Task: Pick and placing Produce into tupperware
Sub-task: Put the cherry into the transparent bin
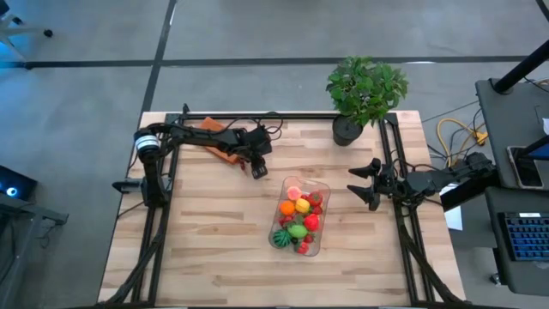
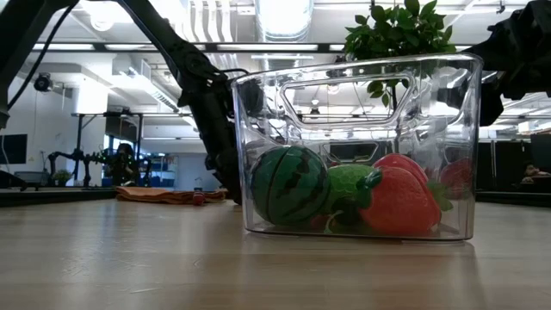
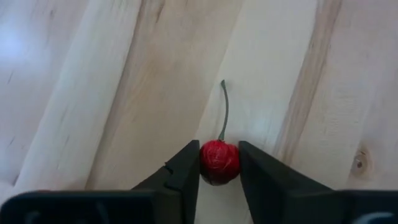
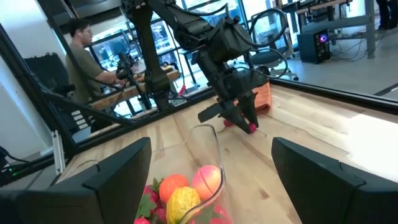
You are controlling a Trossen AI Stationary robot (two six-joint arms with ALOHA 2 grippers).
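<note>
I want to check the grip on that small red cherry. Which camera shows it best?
The left wrist view: the cherry fills the gap of the left end effector, fingers against both sides, stem free. The right wrist view shows it far off. In the high view the arm hides it; the low view doesn't show it clearly.

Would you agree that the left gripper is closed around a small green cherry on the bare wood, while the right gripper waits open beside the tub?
Not quite: the cherry is red, with only its thin stem greenish, as the left wrist view shows. The left gripper does close on it on the wood, and the right gripper waits open beside the tub.
</note>
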